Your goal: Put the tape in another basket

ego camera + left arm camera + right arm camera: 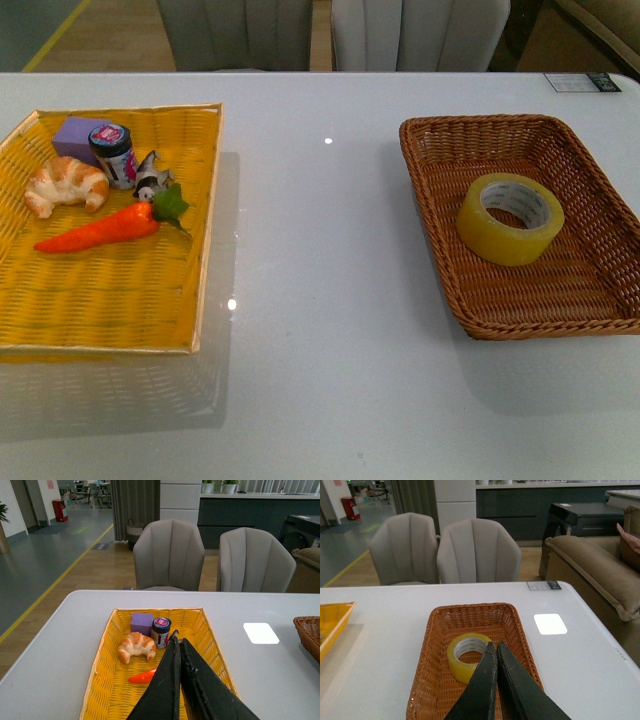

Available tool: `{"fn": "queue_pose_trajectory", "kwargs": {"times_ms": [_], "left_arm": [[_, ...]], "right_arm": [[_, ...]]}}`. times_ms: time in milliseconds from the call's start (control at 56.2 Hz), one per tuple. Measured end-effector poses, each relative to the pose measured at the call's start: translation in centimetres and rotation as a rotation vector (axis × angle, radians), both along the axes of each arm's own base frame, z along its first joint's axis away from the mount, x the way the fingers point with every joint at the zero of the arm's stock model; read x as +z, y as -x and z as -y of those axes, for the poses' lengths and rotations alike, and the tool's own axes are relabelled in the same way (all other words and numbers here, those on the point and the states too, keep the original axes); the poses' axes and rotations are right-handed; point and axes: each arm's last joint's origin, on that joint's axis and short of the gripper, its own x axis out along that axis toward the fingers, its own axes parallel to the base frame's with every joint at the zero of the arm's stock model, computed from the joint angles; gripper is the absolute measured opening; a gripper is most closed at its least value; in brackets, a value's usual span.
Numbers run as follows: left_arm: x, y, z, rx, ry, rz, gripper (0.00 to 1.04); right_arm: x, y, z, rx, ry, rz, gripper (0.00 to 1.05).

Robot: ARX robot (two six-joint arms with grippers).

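Note:
The yellowish tape (pixel 511 218) with a white printed core lies in the brown wicker basket (pixel 430 170) at the right of the table. It also shows in the right wrist view (pixel 465 657), inside the basket (pixel 427 660). My right gripper (pixel 493 644) is shut and empty, raised on the near side, short of the tape. My left gripper (pixel 177 640) is shut and empty, raised above the yellow tray (pixel 105 670). Neither arm shows in the front view.
The yellow flat tray (pixel 120 300) at the left holds a croissant (pixel 66 184), an orange carrot (pixel 105 228), a small jar (pixel 113 154), a purple block (pixel 78 135) and a small figure (pixel 152 178). Two grey chairs (pixel 170 555) stand beyond the table's far edge.

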Motion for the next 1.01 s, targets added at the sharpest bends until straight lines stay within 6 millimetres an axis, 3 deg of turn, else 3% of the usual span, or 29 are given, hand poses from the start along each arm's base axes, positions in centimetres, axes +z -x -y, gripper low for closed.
{"fn": "queue_pose_trajectory", "kwargs": {"times_ms": [142,231,303,623,694,1015], "left_arm": [[0.00,0.00,0.00,0.000,0.000,0.000,0.02],[0.00,0.00,0.00,0.000,0.001,0.000,0.04],[0.00,0.00,0.00,0.000,0.000,0.000,0.23],[0.00,0.00,0.00,0.000,0.000,0.000,0.82],[0.00,0.00,0.00,0.000,0.000,0.000,0.97],[0.00,0.00,0.00,0.000,-0.002,0.000,0.96]], "right_arm": [[0.00,0.01,0.00,0.000,0.001,0.000,0.03],[0.00,0.01,0.00,0.000,0.002,0.000,0.20],[0.00,0.01,0.00,0.000,0.002,0.000,0.39],[0.00,0.01,0.00,0.000,0.001,0.000,0.96],[0.00,0.01,0.00,0.000,0.002,0.000,0.95],[-0.01,0.00,0.00,0.000,0.002,0.000,0.96]]}}
